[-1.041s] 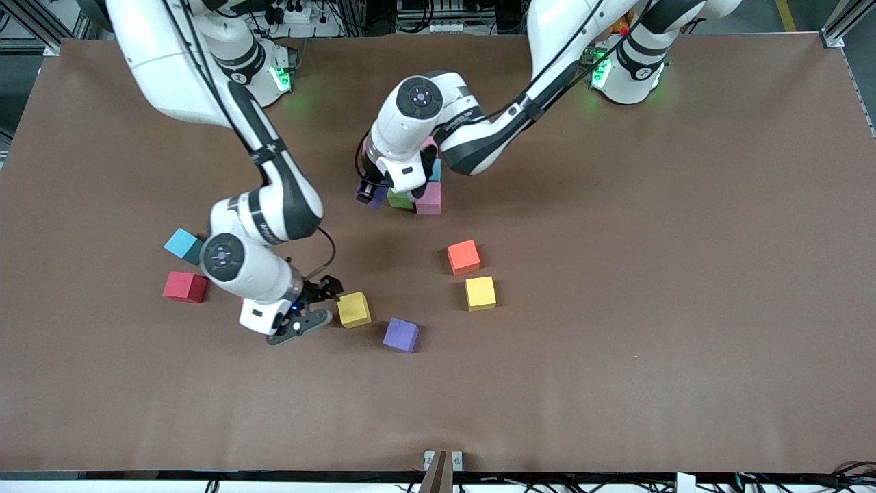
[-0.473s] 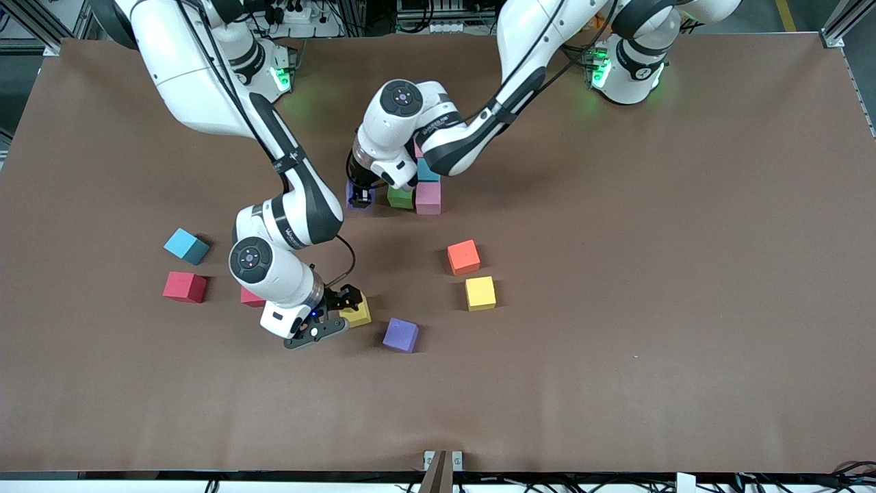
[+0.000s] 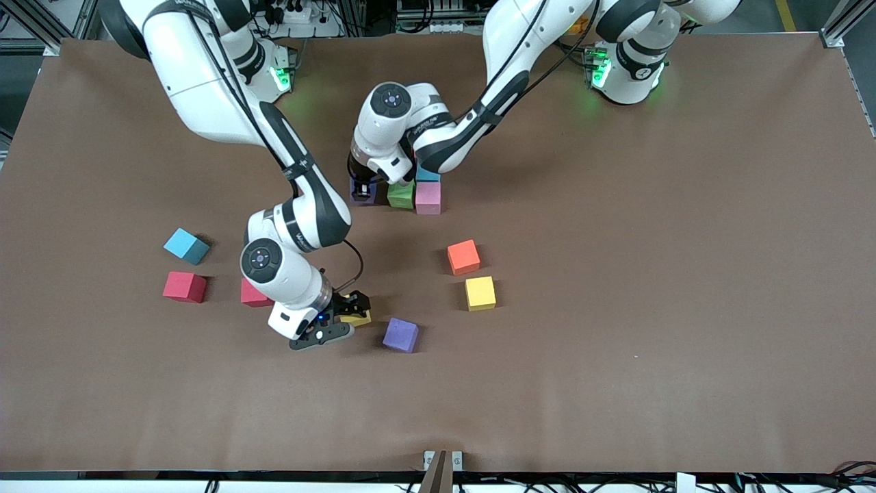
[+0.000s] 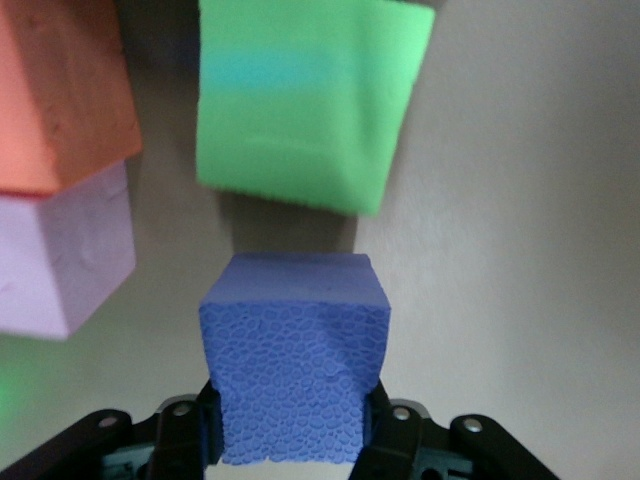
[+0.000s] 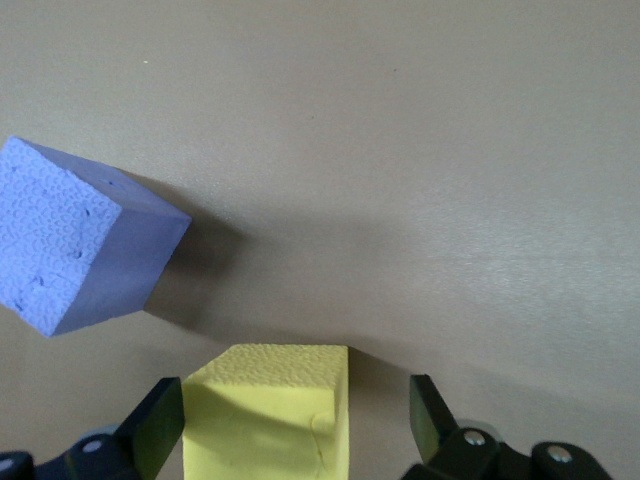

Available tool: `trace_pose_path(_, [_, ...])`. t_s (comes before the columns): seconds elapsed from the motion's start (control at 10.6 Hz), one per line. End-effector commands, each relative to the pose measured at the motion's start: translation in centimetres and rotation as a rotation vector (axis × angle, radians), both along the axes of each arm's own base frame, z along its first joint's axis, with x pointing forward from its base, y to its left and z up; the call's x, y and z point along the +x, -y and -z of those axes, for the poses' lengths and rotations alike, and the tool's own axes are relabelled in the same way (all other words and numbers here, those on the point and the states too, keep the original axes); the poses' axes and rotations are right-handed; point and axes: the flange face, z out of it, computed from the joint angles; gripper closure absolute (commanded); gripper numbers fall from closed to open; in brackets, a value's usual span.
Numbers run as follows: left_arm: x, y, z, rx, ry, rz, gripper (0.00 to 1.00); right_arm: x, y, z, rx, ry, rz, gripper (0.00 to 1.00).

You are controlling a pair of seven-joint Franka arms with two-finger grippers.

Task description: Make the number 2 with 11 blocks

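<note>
My left gripper (image 3: 363,189) is shut on a purple block (image 3: 363,196) (image 4: 295,350), held low beside the green block (image 3: 400,195) (image 4: 305,110) of the part-built number 2. That cluster also shows a pink block (image 3: 428,197) and a blue block (image 3: 428,174); the left arm hides the others. In the left wrist view an orange block (image 4: 60,90) and the pink block (image 4: 60,250) lie beside the green one. My right gripper (image 3: 348,316) (image 5: 295,420) is open, low at the table, its fingers on either side of a yellow block (image 3: 357,317) (image 5: 270,415), apart from it.
Loose blocks lie on the brown table: a purple one (image 3: 400,335) (image 5: 80,240) beside the right gripper, an orange one (image 3: 463,257), a yellow one (image 3: 480,293), two red ones (image 3: 185,286) (image 3: 252,293) and a blue one (image 3: 186,245).
My right gripper slid toward the yellow block and now straddles it. My left gripper, still holding the purple block, shifted slightly and came down beside the green block.
</note>
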Motion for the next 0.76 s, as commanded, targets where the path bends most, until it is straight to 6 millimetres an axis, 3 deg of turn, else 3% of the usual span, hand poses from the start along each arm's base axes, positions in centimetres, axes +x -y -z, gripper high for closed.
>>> trace_pose_path(0.0, [0.1, 0.3, 1.1, 0.004, 0.005, -0.012, 1.00, 0.1, -0.9, 0.5, 0.017, -0.004, 0.029, 0.00])
trace_pose_path(0.19, [0.1, 0.2, 1.5, 0.009, 0.002, -0.013, 1.00, -0.2, -1.0, 0.7, 0.015, -0.015, 0.036, 0.00])
trace_pose_path(0.47, [-0.1, -0.1, 3.1, 0.032, -0.001, -0.012, 1.00, 0.5, -0.6, -1.2, 0.026, 0.001, 0.055, 0.00])
trace_pose_path(0.66, [-0.3, -0.1, 3.6, 0.040, 0.000, -0.011, 1.00, 0.4, -0.7, -1.3, 0.028, 0.000, 0.057, 0.00])
